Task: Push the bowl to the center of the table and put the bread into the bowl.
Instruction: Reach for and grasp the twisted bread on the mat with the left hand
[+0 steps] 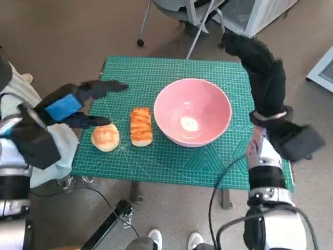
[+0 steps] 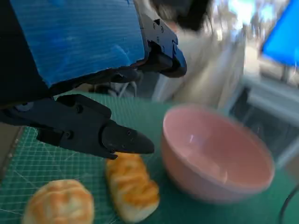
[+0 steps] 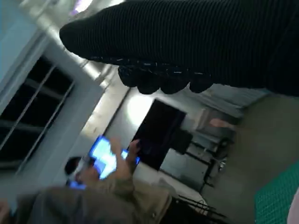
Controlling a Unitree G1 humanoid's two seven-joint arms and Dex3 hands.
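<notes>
A round bun (image 1: 105, 137) and a long bread roll (image 1: 141, 126) are lying side by side on the near left of the green mat (image 1: 171, 161), with the pink bowl (image 1: 192, 111) sitting just right of the roll, near the middle. The left hand (image 1: 70, 107) is hovering over the bun with fingers spread, gripping nothing. Farther off on the right, the gloved right hand (image 1: 260, 65) is hanging raised past the bowl, and I cannot tell how its fingers are lying.

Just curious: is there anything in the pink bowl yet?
Empty. The bowl shows only bare pink inside; both breads, the long loaf and round bun, lie beside it.
</notes>
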